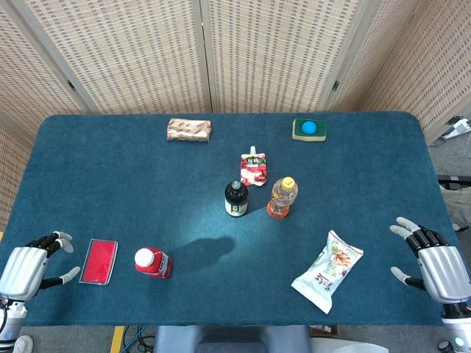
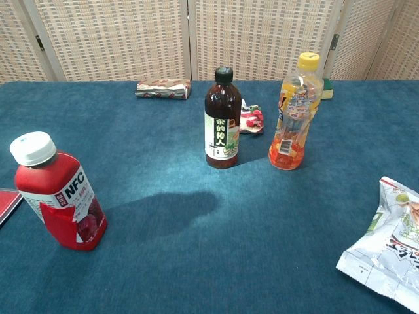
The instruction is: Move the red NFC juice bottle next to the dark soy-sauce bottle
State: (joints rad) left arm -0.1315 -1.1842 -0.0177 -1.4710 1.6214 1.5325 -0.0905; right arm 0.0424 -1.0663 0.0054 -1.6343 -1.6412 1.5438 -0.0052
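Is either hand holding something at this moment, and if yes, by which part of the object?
Nothing is held. The left hand and the right hand are both empty, fingers apart, at the table's near corners. The red NFC juice bottle stands untouched.

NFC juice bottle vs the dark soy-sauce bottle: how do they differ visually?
The NFC juice bottle is red and squat with a wide white cap; the dark soy-sauce bottle is dark brown, taller and slimmer, with a small black cap. The juice bottle carries a white label with black "NFC" lettering; the soy-sauce bottle has a white and green label with Chinese text. The juice bottle stands near the table's front left; the soy-sauce bottle stands mid-table. Both are upright, capped and untouched.
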